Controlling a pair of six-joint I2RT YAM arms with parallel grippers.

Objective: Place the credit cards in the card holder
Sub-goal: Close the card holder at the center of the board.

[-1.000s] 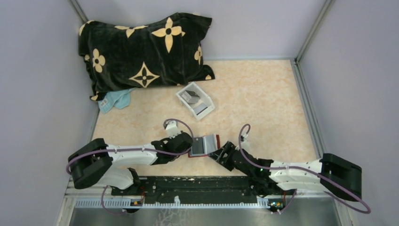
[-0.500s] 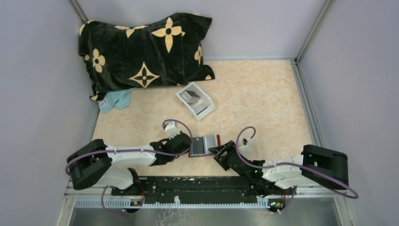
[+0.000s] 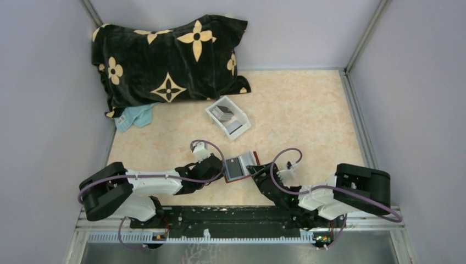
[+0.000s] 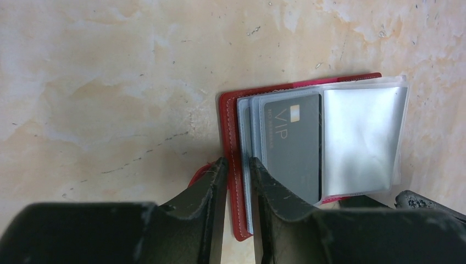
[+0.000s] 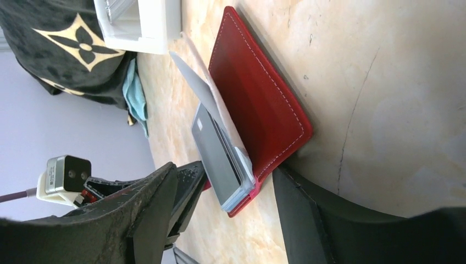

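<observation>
The open red card holder [image 4: 229, 143] showed a grey VIP card [image 4: 292, 146] beside a clear sleeve [image 4: 362, 140]; the left gripper [image 4: 237, 170] pinched its edge, the right gripper [image 5: 225, 175] stood wide

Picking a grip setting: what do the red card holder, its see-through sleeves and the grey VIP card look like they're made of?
Red flat card holder: probably leather or faux leather, matte, with pale stitching along its edge. See-through sleeves: thin glossy plastic film, catching glare. Grey VIP card: likely stiff plastic, satin finish.
</observation>
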